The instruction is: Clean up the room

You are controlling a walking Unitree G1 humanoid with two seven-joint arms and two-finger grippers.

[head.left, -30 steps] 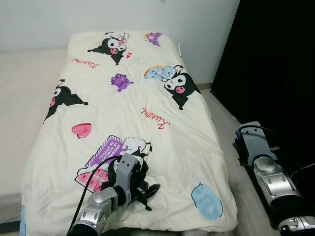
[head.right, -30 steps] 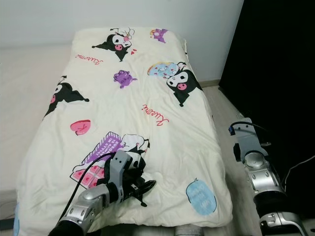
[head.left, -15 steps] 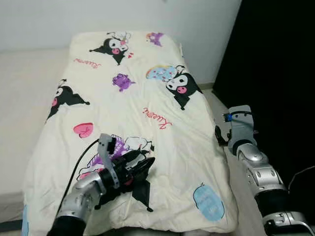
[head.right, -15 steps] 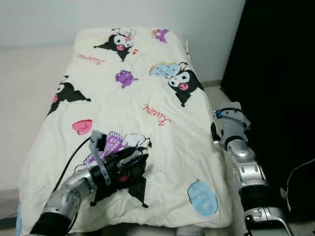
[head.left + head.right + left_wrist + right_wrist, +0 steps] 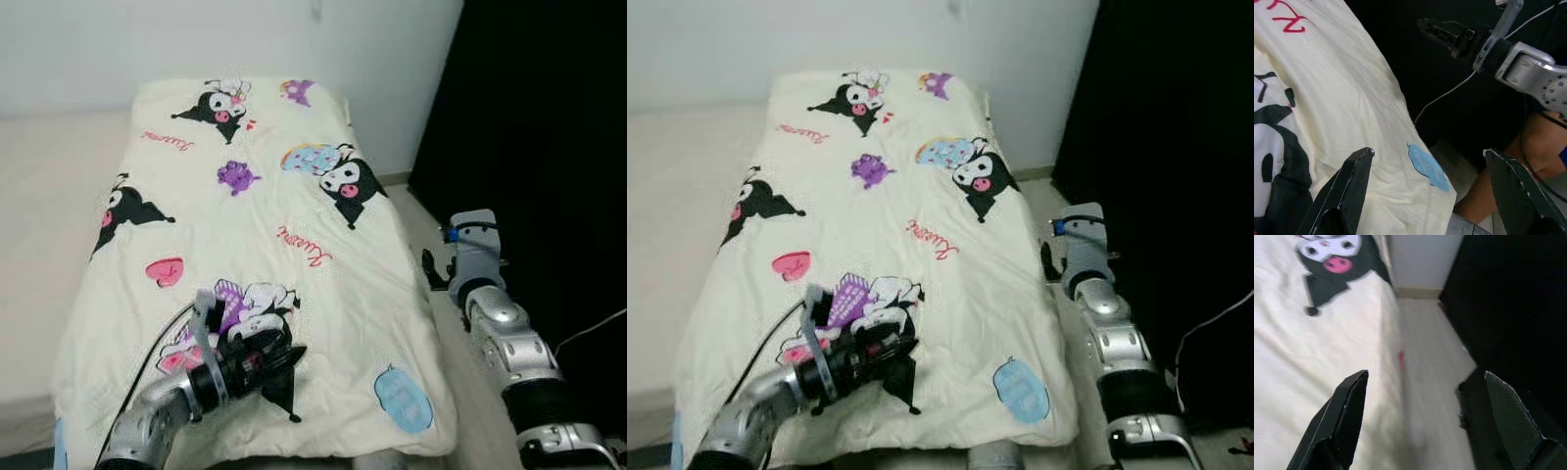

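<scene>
A cream quilt printed with black cartoon figures, hearts and red script lies spread flat over the bed. My left gripper hovers low over its near end, by the purple-and-black print. The left wrist view has that gripper open, with nothing between its fingers and the quilt's blue print beyond. My right gripper is held beside the quilt's right edge, above the floor strip. In the right wrist view it is open and empty too.
A white wall stands behind the bed. A black curtain closes off the right side, with a narrow strip of pale floor between it and the bed. A bare beige surface lies left of the quilt. A cable hangs at the right.
The left wrist has turned over and the gripper has risen over the quilt's near end. The right arm has come up and forward beside the bed's right edge. The camera has shifted.
</scene>
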